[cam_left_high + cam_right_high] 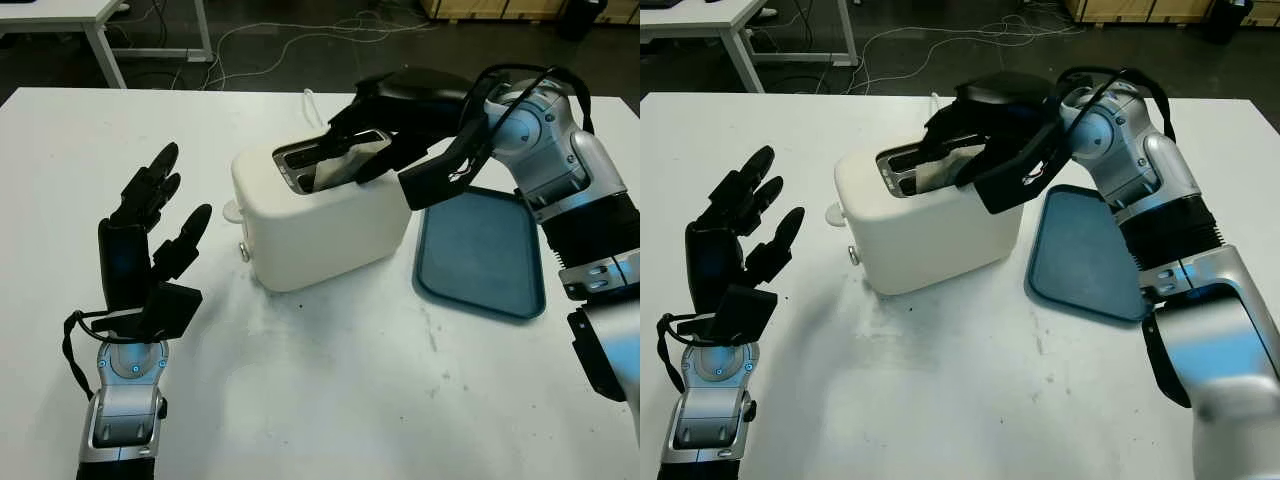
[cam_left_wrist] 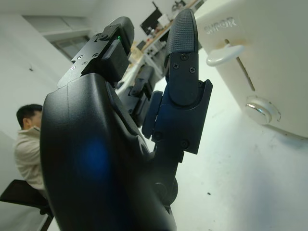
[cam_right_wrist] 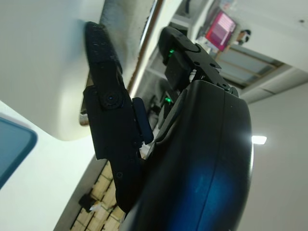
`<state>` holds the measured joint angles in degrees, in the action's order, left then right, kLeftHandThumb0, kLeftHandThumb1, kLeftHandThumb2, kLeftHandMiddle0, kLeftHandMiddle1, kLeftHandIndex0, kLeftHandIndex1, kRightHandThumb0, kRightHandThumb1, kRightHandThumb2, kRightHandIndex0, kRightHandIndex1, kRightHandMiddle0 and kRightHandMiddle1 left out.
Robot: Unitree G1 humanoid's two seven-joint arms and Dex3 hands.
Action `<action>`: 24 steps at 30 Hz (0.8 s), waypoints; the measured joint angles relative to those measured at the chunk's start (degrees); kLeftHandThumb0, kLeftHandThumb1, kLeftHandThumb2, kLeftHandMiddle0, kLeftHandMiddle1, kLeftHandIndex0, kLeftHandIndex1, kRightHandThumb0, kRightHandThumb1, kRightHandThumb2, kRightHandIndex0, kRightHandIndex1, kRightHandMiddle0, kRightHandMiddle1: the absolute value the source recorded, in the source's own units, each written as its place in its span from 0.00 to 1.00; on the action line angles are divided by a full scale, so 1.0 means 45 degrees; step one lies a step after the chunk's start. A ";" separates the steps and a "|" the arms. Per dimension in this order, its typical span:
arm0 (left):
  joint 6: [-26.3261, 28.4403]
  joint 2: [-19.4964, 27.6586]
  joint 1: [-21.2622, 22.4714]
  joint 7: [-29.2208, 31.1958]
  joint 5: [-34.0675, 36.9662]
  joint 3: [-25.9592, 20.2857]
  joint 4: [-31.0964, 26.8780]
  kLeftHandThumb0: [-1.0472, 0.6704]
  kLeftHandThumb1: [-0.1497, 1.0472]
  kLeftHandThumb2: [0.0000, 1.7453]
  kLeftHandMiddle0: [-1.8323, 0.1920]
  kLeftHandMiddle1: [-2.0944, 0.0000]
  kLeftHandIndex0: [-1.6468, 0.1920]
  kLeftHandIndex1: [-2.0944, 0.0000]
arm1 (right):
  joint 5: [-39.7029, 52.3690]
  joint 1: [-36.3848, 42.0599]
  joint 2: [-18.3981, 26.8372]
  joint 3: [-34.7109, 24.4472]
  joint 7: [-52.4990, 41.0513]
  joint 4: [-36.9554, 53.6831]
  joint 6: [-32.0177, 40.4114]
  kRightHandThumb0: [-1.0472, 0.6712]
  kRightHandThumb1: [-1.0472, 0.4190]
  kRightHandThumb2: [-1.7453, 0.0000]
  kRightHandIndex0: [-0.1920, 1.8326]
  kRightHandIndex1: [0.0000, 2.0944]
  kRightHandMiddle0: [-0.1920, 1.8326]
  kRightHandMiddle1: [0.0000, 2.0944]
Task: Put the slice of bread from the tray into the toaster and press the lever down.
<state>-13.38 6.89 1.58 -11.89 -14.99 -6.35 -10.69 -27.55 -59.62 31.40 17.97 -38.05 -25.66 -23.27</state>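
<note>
A cream toaster (image 1: pixel 320 215) stands mid-table, its slots facing up and its white lever (image 1: pixel 232 212) up at the left end. My right hand (image 1: pixel 345 150) reaches over the toaster top, opening over a pale slice of bread (image 1: pixel 350 163). The slice stands tilted with its lower part in the near slot. To the right of the toaster lies the blue tray (image 1: pixel 480 255), with nothing on it. My left hand (image 1: pixel 150 230) is raised and open at the table's left, a short way from the lever (image 2: pixel 224 53), holding nothing.
The toaster's round dial (image 2: pixel 260 108) sits below the lever. White table top stretches in front of the toaster. Cables (image 1: pixel 300 35) lie on the dark floor behind the table, near another white table (image 1: pixel 80 20). A person (image 2: pixel 26 139) sits far off.
</note>
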 measured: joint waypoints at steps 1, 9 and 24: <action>0.0000 0.0000 0.0000 0.0000 -0.0001 0.0000 0.0000 0.27 0.89 0.16 0.59 1.00 0.62 1.00 | 0.0126 -0.0004 -0.0001 -0.0098 0.0050 0.0024 -0.0020 0.20 0.13 1.00 0.10 0.12 0.24 0.00; 0.0000 -0.0119 0.0000 0.0002 0.0036 0.0002 0.0000 0.28 0.89 0.15 0.59 1.00 0.61 1.00 | 0.1227 -0.0204 -0.0231 -0.0994 0.0951 0.0123 -0.0240 0.24 0.13 1.00 0.09 0.30 0.28 0.01; -0.0011 -0.0063 0.0018 0.0021 0.0025 -0.0011 0.0008 0.28 0.89 0.16 0.59 1.00 0.62 1.00 | 0.3202 0.4348 -0.0779 -0.4154 0.4773 0.2811 0.1152 0.27 0.09 0.78 0.29 0.12 0.34 0.00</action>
<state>-13.43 6.61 1.66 -11.80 -14.88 -6.40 -10.65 -13.14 -40.06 27.90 -0.72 -16.57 -13.01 -18.08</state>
